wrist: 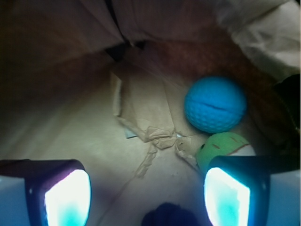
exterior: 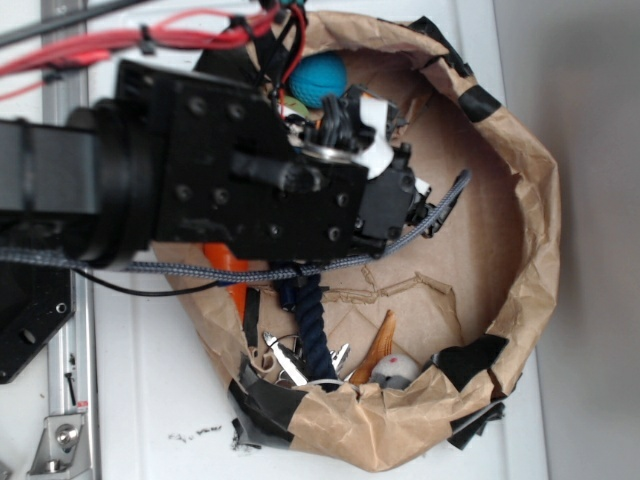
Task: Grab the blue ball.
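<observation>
End effector (wrist: 148, 200) — fingers (wrist: 66, 197) spread wide at the bottom of the wrist view, nothing between them, brown paper floor below; dark rounded shape (wrist: 169, 215) at the lower edge, possibly rope, too blurred to tell; green plush toy (wrist: 221, 147) just beyond the right finger, partly hidden by it; blue ball (wrist: 215, 104) — dimpled, resting on the paper against the green toy, ahead and right of the fingers; paper-walled bin (exterior: 535, 250) around all, on a white counter (exterior: 160, 400).
</observation>
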Tool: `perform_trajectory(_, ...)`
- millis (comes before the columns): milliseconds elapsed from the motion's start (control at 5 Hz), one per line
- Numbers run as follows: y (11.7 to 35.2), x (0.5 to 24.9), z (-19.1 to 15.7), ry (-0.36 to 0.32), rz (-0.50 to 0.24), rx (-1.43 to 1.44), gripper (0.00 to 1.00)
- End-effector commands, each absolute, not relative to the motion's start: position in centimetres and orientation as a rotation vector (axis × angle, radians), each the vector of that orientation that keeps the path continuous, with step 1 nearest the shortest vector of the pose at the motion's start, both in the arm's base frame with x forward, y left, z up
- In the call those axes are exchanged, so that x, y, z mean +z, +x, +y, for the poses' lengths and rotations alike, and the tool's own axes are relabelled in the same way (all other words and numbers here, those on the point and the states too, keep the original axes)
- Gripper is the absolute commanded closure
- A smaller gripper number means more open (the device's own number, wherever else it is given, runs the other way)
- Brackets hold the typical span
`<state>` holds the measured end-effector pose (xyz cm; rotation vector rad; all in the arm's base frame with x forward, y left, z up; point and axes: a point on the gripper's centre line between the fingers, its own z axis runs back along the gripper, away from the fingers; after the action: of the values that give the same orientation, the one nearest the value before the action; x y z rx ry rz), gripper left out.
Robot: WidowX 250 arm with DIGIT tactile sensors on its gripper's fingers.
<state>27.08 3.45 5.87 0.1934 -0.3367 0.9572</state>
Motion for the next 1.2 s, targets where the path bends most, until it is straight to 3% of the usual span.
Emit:
perform_trajectory(0,24.9,6.7,7.4,0.21,-0.4,0.998,0.0)
perform_trajectory(200,23.8,6.6,9.7,0.22,-0.45,0.992,0.0)
perform_trajectory(400,24.0,5.2,11.4,0.254,-0.426,0.983,0.0)
perform_trajectory(600,25.4,6.1,10.5,0.271,-0.435,0.948,0.0)
perform_trajectory(1000,27.8,10.3,6.3,0.17,-0.461,0.924,0.0)
